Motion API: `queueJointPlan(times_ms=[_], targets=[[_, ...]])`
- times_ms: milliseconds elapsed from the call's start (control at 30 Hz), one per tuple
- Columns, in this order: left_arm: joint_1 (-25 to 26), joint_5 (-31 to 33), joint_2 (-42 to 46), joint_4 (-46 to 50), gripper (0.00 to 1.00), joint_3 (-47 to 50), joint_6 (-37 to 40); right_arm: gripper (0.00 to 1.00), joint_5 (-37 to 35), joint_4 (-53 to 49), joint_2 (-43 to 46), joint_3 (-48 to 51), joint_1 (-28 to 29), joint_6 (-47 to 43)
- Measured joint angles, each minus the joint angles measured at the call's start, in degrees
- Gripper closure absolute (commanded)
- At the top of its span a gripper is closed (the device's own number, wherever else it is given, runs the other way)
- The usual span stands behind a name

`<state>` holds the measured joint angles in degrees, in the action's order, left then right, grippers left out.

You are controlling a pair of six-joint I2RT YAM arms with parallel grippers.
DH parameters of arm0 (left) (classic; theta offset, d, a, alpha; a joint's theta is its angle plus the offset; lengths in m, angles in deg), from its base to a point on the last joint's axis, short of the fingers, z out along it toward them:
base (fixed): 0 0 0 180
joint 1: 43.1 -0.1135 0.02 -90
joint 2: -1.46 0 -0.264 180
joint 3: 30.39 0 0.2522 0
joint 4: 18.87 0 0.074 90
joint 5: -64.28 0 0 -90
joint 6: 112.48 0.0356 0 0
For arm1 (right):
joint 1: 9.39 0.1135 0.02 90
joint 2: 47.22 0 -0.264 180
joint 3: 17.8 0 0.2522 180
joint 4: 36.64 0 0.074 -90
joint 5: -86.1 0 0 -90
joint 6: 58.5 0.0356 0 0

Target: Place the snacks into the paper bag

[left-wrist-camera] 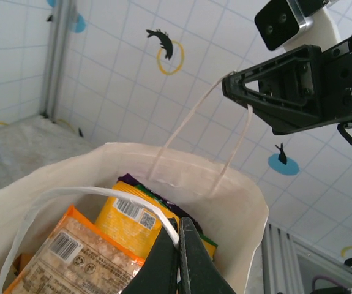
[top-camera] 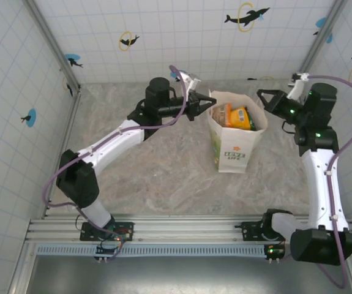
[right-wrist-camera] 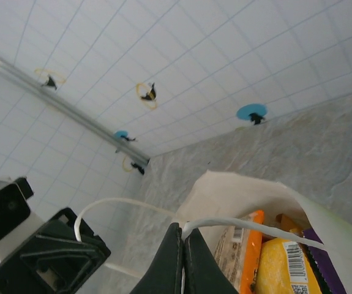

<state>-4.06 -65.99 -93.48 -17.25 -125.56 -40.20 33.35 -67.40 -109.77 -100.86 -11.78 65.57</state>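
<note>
The white paper bag [top-camera: 232, 153] stands upright mid-table with its mouth open. Inside it lie the snacks [top-camera: 234, 116]: an orange packet [left-wrist-camera: 71, 257], a yellow one [left-wrist-camera: 130, 223], and purple [left-wrist-camera: 140, 184] and green [left-wrist-camera: 207, 246] edges behind them. My left gripper [top-camera: 207, 105] is at the bag's left rim, shut on the near twisted handle [left-wrist-camera: 102, 195]. My right gripper [top-camera: 261, 94] is at the right rim, shut on the other handle [right-wrist-camera: 249, 228]. In the left wrist view the right gripper [left-wrist-camera: 228, 84] pinches the far handle's loop above the bag.
Tiled walls with dolphin stickers enclose the marble tabletop [top-camera: 163, 177]. A metal corner post [top-camera: 53, 43] stands at the back left. The arm bases sit on the rail [top-camera: 182, 229] at the near edge.
</note>
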Motion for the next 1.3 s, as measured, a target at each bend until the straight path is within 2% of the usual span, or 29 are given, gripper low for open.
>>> queueJointPlan(times_ms=[233, 433, 567, 767, 800, 900, 1033, 1133, 1300], targets=[[-5.5, 1.0, 8.5, 5.4, 1.00, 5.5, 3.3, 1.00, -7.5, 2.3, -3.1, 0.0, 13.1, -0.1], [-10.4, 1.3, 13.6, 9.5, 1.00, 9.6, 5.4, 1.00, -12.8, 3.9, -4.9, 0.0, 21.8, -0.5], [-13.0, 1.2, 16.7, 11.4, 1.00, 11.9, 6.0, 1.00, -16.1, 5.4, -5.4, 0.0, 25.1, -0.7], [-13.7, 1.5, 19.8, 13.0, 0.97, 14.6, 6.6, 1.00, -18.7, 6.6, -6.1, 0.0, 25.7, -1.6], [-13.7, 1.8, 20.4, 13.0, 0.94, 15.2, 6.6, 1.00, -19.1, 6.6, -6.2, 0.0, 25.7, -1.8], [-13.7, 2.4, 21.5, 13.1, 0.79, 16.2, 6.7, 0.83, -19.4, 6.8, -6.7, 0.0, 25.7, -2.4], [-13.7, 4.1, 22.5, 13.6, 0.58, 16.2, 6.7, 0.65, -19.6, 7.4, -6.8, -0.1, 25.6, -3.6], [-13.7, 6.1, 23.4, 15.4, 0.45, 16.1, 6.7, 0.58, -19.5, 7.8, -6.8, -0.1, 25.1, -3.9], [-13.7, 8.5, 24.4, 19.7, 0.35, 15.3, 6.8, 0.49, -18.3, 7.6, -5.9, -0.1, 23.0, -4.1]])
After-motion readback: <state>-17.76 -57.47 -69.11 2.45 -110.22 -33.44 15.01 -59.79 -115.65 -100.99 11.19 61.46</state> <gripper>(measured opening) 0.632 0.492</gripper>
